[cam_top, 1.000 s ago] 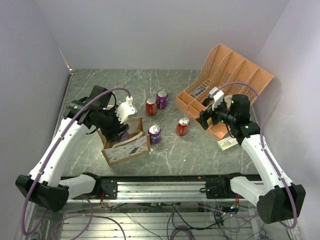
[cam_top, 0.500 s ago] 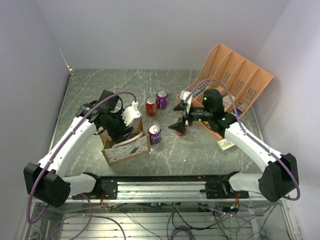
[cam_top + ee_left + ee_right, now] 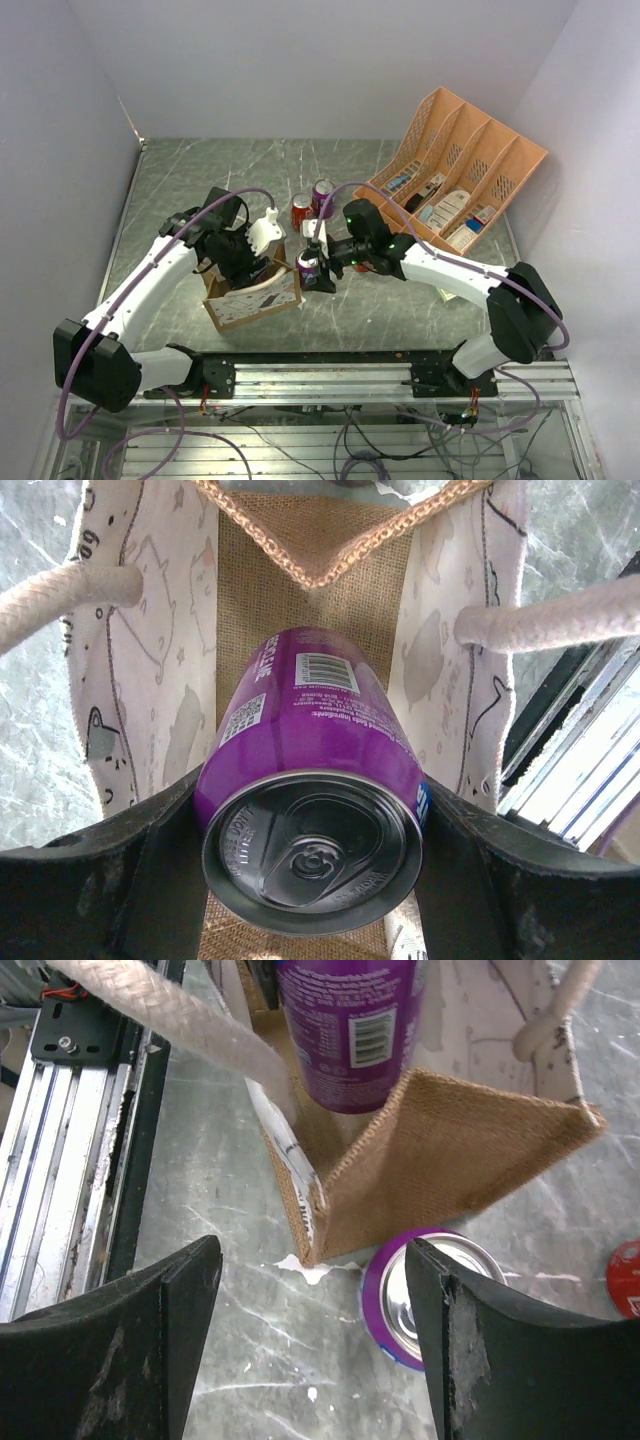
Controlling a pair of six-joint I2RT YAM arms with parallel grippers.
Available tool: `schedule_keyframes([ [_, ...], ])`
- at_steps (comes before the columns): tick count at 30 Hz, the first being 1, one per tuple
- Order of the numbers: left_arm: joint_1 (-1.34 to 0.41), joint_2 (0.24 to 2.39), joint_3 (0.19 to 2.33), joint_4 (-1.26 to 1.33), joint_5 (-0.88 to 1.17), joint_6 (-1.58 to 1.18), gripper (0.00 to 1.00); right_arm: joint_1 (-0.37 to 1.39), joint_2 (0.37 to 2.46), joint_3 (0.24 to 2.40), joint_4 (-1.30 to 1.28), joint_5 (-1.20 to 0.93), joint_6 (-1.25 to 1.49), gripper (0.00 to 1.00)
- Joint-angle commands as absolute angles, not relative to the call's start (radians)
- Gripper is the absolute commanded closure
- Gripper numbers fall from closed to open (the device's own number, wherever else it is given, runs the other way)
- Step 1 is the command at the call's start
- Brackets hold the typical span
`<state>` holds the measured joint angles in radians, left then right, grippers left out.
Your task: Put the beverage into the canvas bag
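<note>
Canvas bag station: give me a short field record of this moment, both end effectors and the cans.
left end effector: shut on held purple can, at the open mouth of the canvas bag
right end effector: open, empty, low beside the bag's corner
standing purple can: upright, outside the bag at that corner
far cans: red can and rear purple can, upright, untouched
task state: held can not yet released

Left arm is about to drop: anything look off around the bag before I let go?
Nothing spilled or damaged. The canvas bag has one burlap end creased inward, narrowing its mouth near the purple can in the left pincer. A second purple can stands outside, close to the bag's corner, by the open right pincer.
</note>
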<state>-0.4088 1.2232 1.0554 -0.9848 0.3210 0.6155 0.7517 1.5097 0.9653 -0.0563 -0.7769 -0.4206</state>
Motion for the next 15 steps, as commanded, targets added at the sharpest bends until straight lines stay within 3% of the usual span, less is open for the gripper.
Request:
schedule_keyframes([
  [1, -0.417, 1.233, 1.063, -0.915, 0.352, 0.572, 0.93, 0.809, 1.526, 0.978, 0.034, -0.717, -0.410, 0.29],
  [15, -0.417, 1.268, 1.046, -0.801, 0.334, 0.538, 0.93, 0.853, 1.521, 0.939, 0.116, -0.645, -0.375, 0.63],
])
